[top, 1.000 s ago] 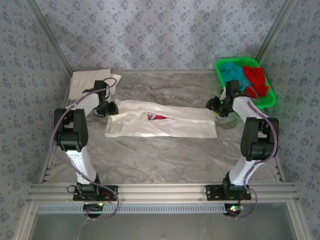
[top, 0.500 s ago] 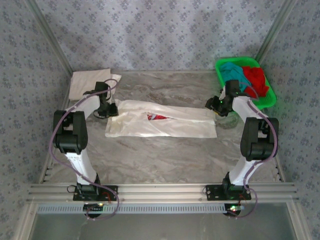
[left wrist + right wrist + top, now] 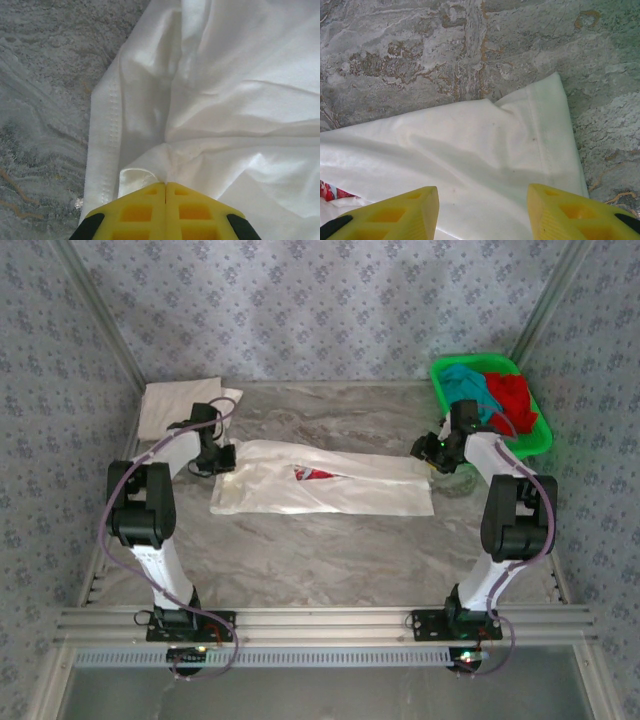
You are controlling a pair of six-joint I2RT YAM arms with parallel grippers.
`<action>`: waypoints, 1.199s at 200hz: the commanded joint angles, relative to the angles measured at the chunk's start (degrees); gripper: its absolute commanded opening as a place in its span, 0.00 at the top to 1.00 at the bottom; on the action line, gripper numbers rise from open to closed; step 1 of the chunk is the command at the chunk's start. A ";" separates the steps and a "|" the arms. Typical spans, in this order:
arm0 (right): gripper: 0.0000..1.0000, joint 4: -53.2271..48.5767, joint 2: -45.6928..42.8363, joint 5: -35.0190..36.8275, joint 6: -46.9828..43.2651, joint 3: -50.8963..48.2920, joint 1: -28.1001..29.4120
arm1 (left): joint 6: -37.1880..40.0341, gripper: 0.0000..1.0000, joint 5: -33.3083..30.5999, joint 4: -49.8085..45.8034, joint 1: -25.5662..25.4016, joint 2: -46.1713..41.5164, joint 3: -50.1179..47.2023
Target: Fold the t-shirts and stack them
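A white t-shirt (image 3: 320, 485) with a red print (image 3: 312, 474) lies in a long folded strip across the middle of the table. My left gripper (image 3: 222, 458) is at its far left corner. In the left wrist view that gripper (image 3: 165, 183) is shut on a pinched fold of the white t-shirt (image 3: 225, 100). My right gripper (image 3: 432, 455) hovers at the far right corner. Its jaws (image 3: 481, 190) stand open over the shirt's hem (image 3: 545, 130), with nothing between them. Another white t-shirt (image 3: 175, 400) lies folded at the back left. A teal t-shirt (image 3: 465, 385) and a red t-shirt (image 3: 512, 395) sit in the basket.
A green plastic basket (image 3: 538, 440) stands at the back right, just behind my right arm. Patterned walls close in the table on three sides. Bare marbled tabletop (image 3: 320, 550) stretches in front of the shirt towards the arm bases.
My left gripper's jaws have closed on the shirt's left corner, after a small shift left. The right gripper and the shirt have stayed where they were.
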 commanded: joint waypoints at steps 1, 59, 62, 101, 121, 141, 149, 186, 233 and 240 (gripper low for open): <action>0.48 -1.71 -0.23 0.85 -1.07 0.89 0.01 | -0.11 1.00 -0.73 -1.67 -1.50 -5.74 -0.38; 0.48 -0.96 -0.05 0.83 -0.65 0.72 0.02 | -0.16 1.00 -2.22 -5.18 -6.57 -11.67 -3.13; 0.48 -1.05 -0.05 0.76 -0.65 0.71 0.02 | -0.12 1.00 -2.29 -5.40 -6.93 -11.90 -3.39; 0.48 -0.90 0.08 1.06 -0.72 0.37 0.02 | 0.76 1.00 -3.81 -8.41 -13.23 -14.91 -6.14; 0.48 -0.55 0.64 0.97 -0.58 0.45 0.11 | 0.45 1.00 -4.16 -8.61 -16.92 -16.28 -7.47; 0.48 -0.30 1.32 0.77 -0.17 0.77 0.20 | -0.91 1.00 -4.20 -9.61 -20.78 -16.56 -7.41; 0.48 -0.27 1.43 0.72 -0.13 0.95 0.20 | -1.98 1.00 -4.12 -10.29 -22.11 -16.45 -7.17; 0.48 0.04 1.50 0.77 -0.02 1.33 0.37 | -3.67 0.87 -2.49 -9.20 -26.65 -14.44 -9.34; 0.48 0.20 2.32 0.44 0.02 1.44 0.37 | -3.25 0.77 1.63 -9.51 -31.53 -11.43 -3.94; 0.48 0.27 2.23 0.35 -0.01 1.42 0.37 | -3.02 0.66 1.44 -9.79 -31.71 -11.89 -2.88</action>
